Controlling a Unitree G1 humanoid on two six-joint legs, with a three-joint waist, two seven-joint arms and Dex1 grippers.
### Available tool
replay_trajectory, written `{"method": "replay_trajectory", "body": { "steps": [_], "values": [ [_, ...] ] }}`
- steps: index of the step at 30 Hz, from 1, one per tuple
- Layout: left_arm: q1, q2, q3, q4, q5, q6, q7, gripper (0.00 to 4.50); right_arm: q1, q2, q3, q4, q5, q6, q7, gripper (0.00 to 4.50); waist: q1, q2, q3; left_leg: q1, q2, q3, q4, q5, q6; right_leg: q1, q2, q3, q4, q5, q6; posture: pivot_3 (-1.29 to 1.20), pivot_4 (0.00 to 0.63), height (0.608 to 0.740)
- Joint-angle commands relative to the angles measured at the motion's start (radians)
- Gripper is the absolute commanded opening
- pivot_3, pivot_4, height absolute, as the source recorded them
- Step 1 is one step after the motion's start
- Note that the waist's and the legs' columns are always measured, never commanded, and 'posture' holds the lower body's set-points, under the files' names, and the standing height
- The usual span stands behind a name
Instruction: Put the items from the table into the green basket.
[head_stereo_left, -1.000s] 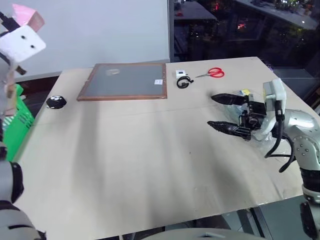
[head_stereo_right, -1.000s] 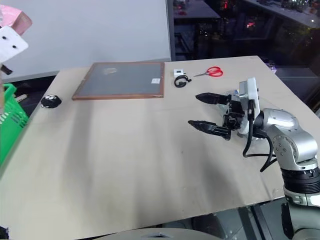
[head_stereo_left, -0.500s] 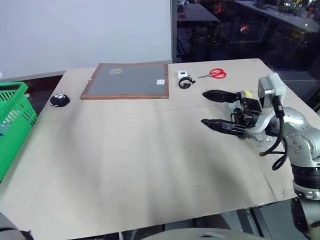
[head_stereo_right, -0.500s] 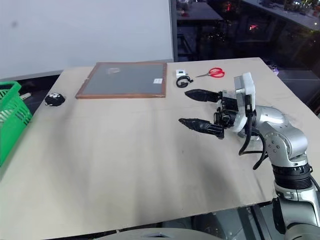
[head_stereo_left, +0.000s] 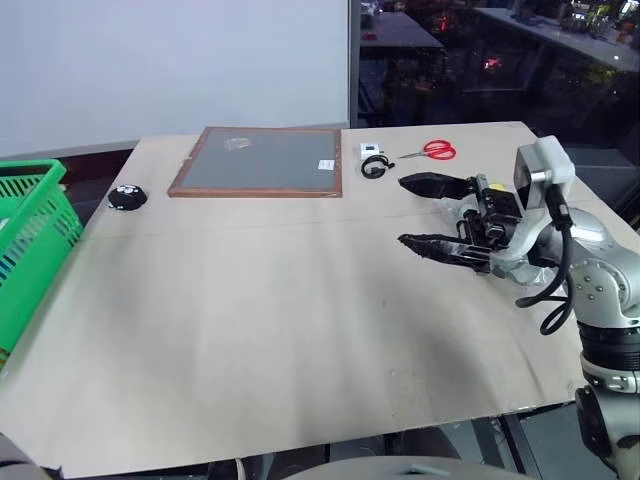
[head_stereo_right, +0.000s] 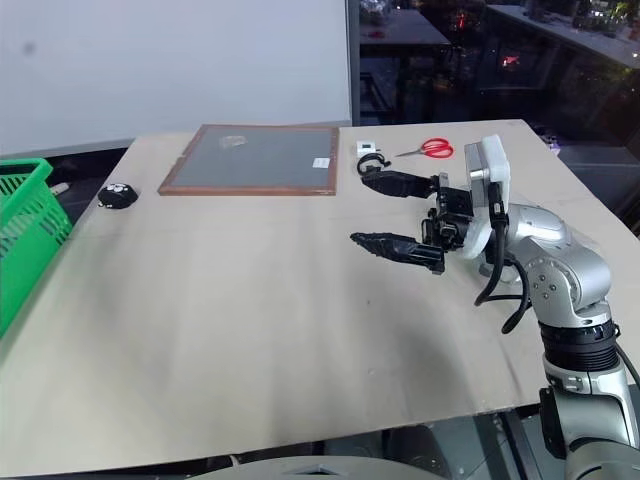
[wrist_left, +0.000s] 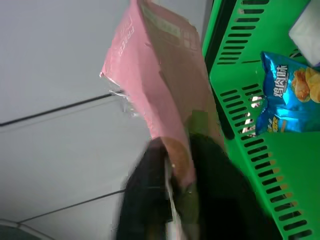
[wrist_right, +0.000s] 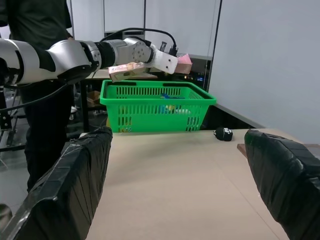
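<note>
A long flat pink box (wrist_left: 160, 75) sticks up between the black fingers of my left gripper (wrist_left: 177, 167), which is shut on it. It hangs over the rim of the green basket (wrist_left: 280, 190). The right wrist view shows that box (wrist_right: 127, 70) held flat above the same basket (wrist_right: 155, 112). The basket (head_stereo_left: 30, 250) stands off the left edge of the table (head_stereo_left: 250, 330). My right gripper (head_stereo_left: 415, 212) hovers wide open over the table's right side, pointing left, with nothing in it. A bit of a clear bag (head_stereo_left: 492, 188) peeks out behind its wrist.
A blue snack bag (wrist_left: 287, 92) lies inside the basket. At the far edge of the table lie a wood-framed grey board (head_stereo_left: 262, 162), red-handled scissors (head_stereo_left: 432, 152) and a small white piece with a black ring (head_stereo_left: 372, 162). A small black object (head_stereo_left: 127, 197) sits at the far left.
My left hand with the pink box has swung off to the left, past the edge of the head views. The camera has turned slightly. The right gripper stays open and has barely moved.
</note>
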Motion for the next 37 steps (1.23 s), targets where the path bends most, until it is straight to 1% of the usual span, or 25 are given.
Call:
{"method": "replay_trajectory", "body": {
  "steps": [1, 2, 3, 4, 5, 11, 12, 14, 16, 18, 19, 20, 21, 23, 26, 30, 32, 34, 36, 37],
  "values": [
    [-0.018, 0.038, 0.015, 0.001, 0.006, 0.010, 0.028, 3.08, -0.015, 0.000, -0.012, -0.014, 0.001, -0.016, 0.008, 4.50, 0.002, 0.000, 0.000, 0.000, 0.000, 0.000, 0.000, 0.000, 0.000, 0.000, 0.000, 0.000, 0.000, 0.000, 0.000, 0.01, 0.000, 0.740],
    [-0.019, 0.037, 0.014, 0.003, 0.005, 0.010, 0.024, 3.54, -0.015, 0.000, -0.012, -0.012, 0.000, -0.017, 0.010, 4.50, 0.003, 0.000, 0.000, 0.000, 0.000, 0.000, 0.000, 0.000, 0.000, 0.000, 0.000, 0.000, 0.000, 0.000, 0.000, 0.01, 0.000, 0.740],
    [-0.020, 0.037, 0.015, 0.005, 0.004, 0.008, 0.022, 3.80, -0.015, 0.000, -0.012, -0.011, -0.001, -0.018, 0.011, 4.50, 0.003, 0.000, 0.000, 0.000, 0.000, 0.000, 0.000, 0.000, 0.000, 0.000, 0.000, 0.000, 0.000, 0.000, 0.000, 0.01, 0.000, 0.740],
    [-0.021, 0.036, 0.014, 0.007, 0.003, 0.008, 0.022, 4.31, -0.015, 0.001, -0.011, -0.010, -0.003, -0.018, 0.012, 4.50, 0.003, 0.000, 0.000, 0.000, 0.000, 0.000, 0.000, 0.000, 0.000, 0.000, 0.000, 0.000, 0.000, 0.000, 0.000, 0.01, 0.000, 0.740],
    [-0.021, 0.037, 0.013, 0.007, 0.006, 0.008, 0.024, 4.42, -0.014, 0.001, -0.011, -0.008, -0.004, -0.020, 0.014, 4.50, 0.003, 0.000, 0.000, 0.000, 0.000, 0.000, 0.000, 0.000, 0.000, 0.000, 0.000, 0.000, 0.001, 0.000, 0.000, 0.01, 0.000, 0.740],
    [0.006, 0.034, 0.020, -0.003, -0.006, -0.023, 0.058, 4.42, -0.011, 0.006, -0.015, -0.004, -0.010, -0.029, 0.023, 4.50, 0.003, 0.000, 0.000, 0.000, 0.000, 0.000, 0.001, 0.000, 0.000, 0.000, 0.000, 0.000, 0.001, 0.000, -0.001, 0.01, 0.000, 0.740],
    [0.012, 0.024, 0.032, -0.013, -0.024, -0.036, 0.063, 4.42, -0.011, 0.006, -0.015, -0.002, -0.010, -0.031, 0.026, 4.50, 0.003, 0.000, 0.000, 0.000, 0.000, 0.000, 0.001, 0.000, 0.000, 0.000, 0.000, 0.000, 0.001, 0.002, -0.003, 0.01, 0.000, 0.740],
    [0.031, -0.020, 0.097, -0.047, -0.115, -0.064, 0.034, 4.42, -0.011, 0.005, -0.014, 0.003, -0.013, -0.034, 0.030, 4.50, 0.007, 0.000, 0.000, 0.000, 0.000, 0.000, 0.001, 0.000, 0.000, 0.000, 0.000, 0.000, 0.001, 0.002, -0.004, 0.02, 0.000, 0.740],
    [0.071, -0.112, 0.252, -0.131, -0.331, -0.067, -0.073, 4.42, 0.000, -0.002, -0.011, 0.016, -0.032, -0.047, 0.038, 4.50, 0.013, 0.000, -0.001, 0.000, 0.000, 0.000, 0.001, 0.000, 0.000, 0.000, 0.000, 0.000, 0.002, 0.002, -0.004, 0.02, 0.000, 0.740],
    [0.111, -0.224, 0.437, -0.238, -0.583, -0.020, -0.215, 4.42, 0.025, -0.015, 0.000, 0.031, -0.068, -0.067, 0.049, 4.50, 0.031, 0.002, -0.002, 0.001, 0.000, 0.000, 0.003, 0.000, 0.000, 0.002, -0.002, -0.002, 0.002, 0.002, -0.004, 0.02, 0.000, 0.740],
    [0.139, -0.277, 0.515, -0.314, -0.693, 0.037, -0.273, 4.42, 0.040, -0.022, 0.008, 0.046, -0.101, -0.089, 0.054, 4.50, 0.035, 0.002, -0.002, 0.000, 0.000, 0.000, 0.003, 0.000, 0.000, 0.002, -0.003, -0.002, 0.002, 0.002, -0.004, 0.02, 0.000, 0.740],
    [0.166, -0.311, 0.569, -0.379, -0.764, 0.083, -0.309, 4.42, 0.050, -0.025, 0.015, 0.056, -0.125, -0.106, 0.057, 4.50, 0.037, 0.001, -0.002, 0.000, 0.000, 0.001, 0.004, 0.000, 0.000, 0.002, -0.003, -0.003, 0.002, 0.002, -0.004, 0.02, 0.000, 0.740],
    [0.239, -0.364, 0.605, -0.509, -0.850, 0.147, -0.365, 4.42, 0.069, -0.029, 0.023, 0.088, -0.167, -0.141, 0.059, 4.50, 0.034, 0.000, -0.003, 0.000, 0.000, 0.001, 0.005, 0.000, 0.000, 0.002, -0.003, -0.003, 0.002, 0.002, -0.004, 0.02, 0.000, 0.740],
    [0.405, -0.449, 0.627, -0.742, -0.958, 0.214, -0.445, 4.42, 0.105, -0.024, 0.034, 0.149, -0.251, -0.214, 0.034, 4.50, 0.021, 0.001, -0.004, 0.000, 0.000, 0.003, 0.004, 0.000, 0.000, 0.002, -0.003, -0.001, 0.001, 0.003, -0.004, 0.02, 0.000, 0.740],
    [0.627, -0.565, 0.617, -1.027, -1.040, 0.286, -0.452, 4.42, 0.168, -0.003, 0.042, 0.242, -0.362, -0.309, -0.031, 4.50, -0.003, 0.003, -0.005, 0.001, -0.001, 0.007, 0.003, 0.000, 0.000, 0.001, -0.006, 0.002, 0.002, 0.003, -0.004, 0.01, 0.000, 0.740],
    [0.813, -0.736, 0.558, -1.229, -1.063, 0.356, -0.369, 4.42, 0.288, 0.025, 0.062, 0.298, -0.499, -0.418, -0.138, 4.50, -0.001, 0.003, -0.005, 0.002, 0.001, 0.007, 0.002, 0.000, 0.000, 0.000, -0.004, 0.002, 0.004, 0.003, -0.004, 0.00, 0.000, 0.740],
    [0.880, -0.815, 0.520, -1.292, -1.070, 0.367, -0.340, 4.42, 0.331, 0.055, 0.059, 0.301, -0.526, -0.446, -0.188, 4.50, 0.002, 0.004, -0.005, 0.003, 0.001, 0.007, 0.002, 0.000, 0.000, 0.000, -0.004, 0.002, 0.005, 0.003, -0.004, -0.02, 0.000, 0.740],
    [0.921, -0.867, 0.492, -1.319, -1.051, 0.379, -0.310, 4.42, 0.362, 0.077, 0.064, 0.294, -0.552, -0.471, -0.224, 4.50, 0.002, 0.005, -0.005, 0.005, 0.000, 0.007, 0.003, 0.000, 0.000, 0.002, -0.004, 0.003, 0.006, 0.003, -0.004, -0.05, 0.000, 0.740],
    [0.945, -0.895, 0.471, -1.317, -1.035, 0.363, -0.308, 4.42, 0.385, 0.092, 0.072, 0.283, -0.580, -0.493, -0.252, 4.50, 0.001, 0.006, -0.005, 0.013, 0.000, 0.010, 0.003, 0.000, 0.000, 0.009, -0.003, 0.005, 0.005, 0.003, -0.004, -0.06, 0.000, 0.740],
    [0.947, -0.905, 0.467, -1.306, -1.037, 0.359, -0.312, 4.42, 0.393, 0.098, 0.074, 0.279, -0.593, -0.500, -0.270, 4.50, 0.001, 0.006, -0.005, 0.019, 0.000, 0.010, 0.003, 0.000, 0.000, 0.015, -0.002, 0.005, 0.003, 0.002, -0.004, -0.06, 0.000, 0.740]
  ]
}}
